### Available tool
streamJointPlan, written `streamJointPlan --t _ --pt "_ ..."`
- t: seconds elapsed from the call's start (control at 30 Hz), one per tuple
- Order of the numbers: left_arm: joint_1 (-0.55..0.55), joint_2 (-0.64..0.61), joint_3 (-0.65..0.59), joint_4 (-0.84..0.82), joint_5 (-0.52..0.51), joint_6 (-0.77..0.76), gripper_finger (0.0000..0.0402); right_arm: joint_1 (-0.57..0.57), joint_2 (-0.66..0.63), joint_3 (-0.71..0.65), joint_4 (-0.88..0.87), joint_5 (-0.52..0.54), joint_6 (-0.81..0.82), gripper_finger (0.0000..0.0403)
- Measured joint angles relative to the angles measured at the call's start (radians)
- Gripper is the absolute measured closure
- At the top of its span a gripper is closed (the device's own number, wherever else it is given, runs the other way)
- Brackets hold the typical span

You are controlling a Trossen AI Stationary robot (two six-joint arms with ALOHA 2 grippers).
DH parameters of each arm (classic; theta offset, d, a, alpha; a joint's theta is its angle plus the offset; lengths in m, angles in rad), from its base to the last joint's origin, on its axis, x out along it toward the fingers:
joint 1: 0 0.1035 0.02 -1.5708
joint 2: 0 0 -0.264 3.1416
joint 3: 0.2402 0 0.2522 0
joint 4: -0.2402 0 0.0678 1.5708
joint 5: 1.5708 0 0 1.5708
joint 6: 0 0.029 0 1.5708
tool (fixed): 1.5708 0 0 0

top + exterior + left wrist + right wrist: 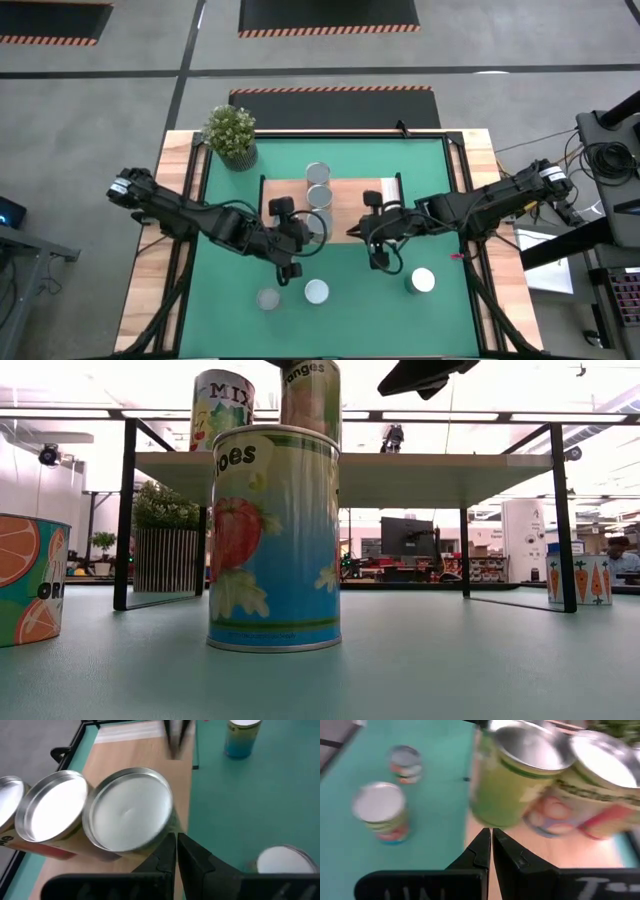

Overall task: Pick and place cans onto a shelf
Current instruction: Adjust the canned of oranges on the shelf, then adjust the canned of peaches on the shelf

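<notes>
The shelf (pixel 350 205) is a light-wood board on a black frame in the middle of the green mat. A row of three cans stands on it (pixel 318 173) (pixel 320 195) (pixel 318 222). My left gripper (pixel 304 234) is shut and empty, right beside the nearest silvery-topped can (pixel 132 810), with its fingertips (pixel 176 851) over the board's edge. My right gripper (pixel 364 228) hovers over the board, shut and empty (pixel 491 845), facing the green-labelled can (pixel 520 775). Four more cans stand on the mat (pixel 268 298) (pixel 316 292) (pixel 422 281).
A potted plant (pixel 231 135) stands at the mat's back left corner. In the low view a tomato-labelled can (pixel 275 540) fills the foreground, an orange-labelled can (pixel 30 580) sits at the left, and a carrot-labelled can (pixel 580 580) at the far right.
</notes>
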State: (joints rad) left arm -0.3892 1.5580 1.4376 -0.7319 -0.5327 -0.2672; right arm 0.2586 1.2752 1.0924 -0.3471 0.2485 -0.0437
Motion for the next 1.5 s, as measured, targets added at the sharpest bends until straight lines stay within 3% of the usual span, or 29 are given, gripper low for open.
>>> streamJointPlan --t 0.13,0.4,0.57,0.67,1.17,1.5 --pt "-0.033 -0.018 0.000 0.000 -0.007 -0.005 0.0402 -0.042 -0.003 0.000 -0.014 0.139 -0.033 0.0394" --pt "-0.171 -0.035 0.000 -0.006 -0.265 0.008 0.0402 -0.183 0.052 -0.001 0.030 0.137 -0.054 0.0394" --pt "-0.226 -0.034 -0.006 -0.013 -0.318 0.014 0.0402 -0.217 0.091 -0.001 0.099 0.112 -0.080 0.0394" --pt "-0.242 -0.034 -0.006 -0.012 -0.323 0.014 0.0402 -0.220 0.099 -0.001 0.119 0.058 -0.078 0.0394" --pt "-0.242 -0.031 -0.007 0.007 -0.326 0.014 0.0402 -0.220 0.101 -0.001 0.204 0.030 -0.069 0.0394" --pt "-0.248 -0.029 -0.008 0.008 -0.325 -0.057 0.0402 -0.210 0.080 -0.001 0.153 0.042 -0.065 0.0394"
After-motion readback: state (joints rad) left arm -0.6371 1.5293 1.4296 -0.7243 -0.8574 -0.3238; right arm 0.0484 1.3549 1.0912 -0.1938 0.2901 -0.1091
